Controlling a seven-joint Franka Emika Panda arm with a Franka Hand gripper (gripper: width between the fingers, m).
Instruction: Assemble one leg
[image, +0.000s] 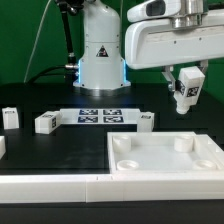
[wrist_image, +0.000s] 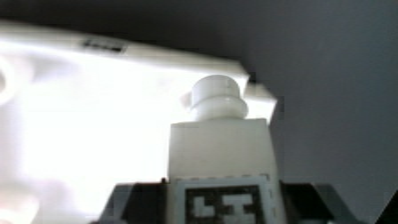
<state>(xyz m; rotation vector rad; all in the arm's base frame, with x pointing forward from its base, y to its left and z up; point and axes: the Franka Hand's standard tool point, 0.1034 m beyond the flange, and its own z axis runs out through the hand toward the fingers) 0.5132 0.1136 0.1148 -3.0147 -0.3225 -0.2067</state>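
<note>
Black table (image: 40, 150), tray (image: 166, 166), marker board (image: 100, 116), perhaps three legs (image: 45, 123)

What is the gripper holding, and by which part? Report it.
The gripper holds the leg, clamped at its tagged end; the peg end sticks out free.

A flat matte black tabletop (image: 40, 150) spreads across the middle of the exterior view, evenly lit, with only soft, faint shadows on it. Behind it rises a plain green backdrop wall (image: 22, 35), dimmer toward the exterior view's left, and a thin pale cable (image: 41, 40) hangs slantwise in front of that wall. In the wrist view the tabletop shows as a dull, blurred dark grey.
</note>
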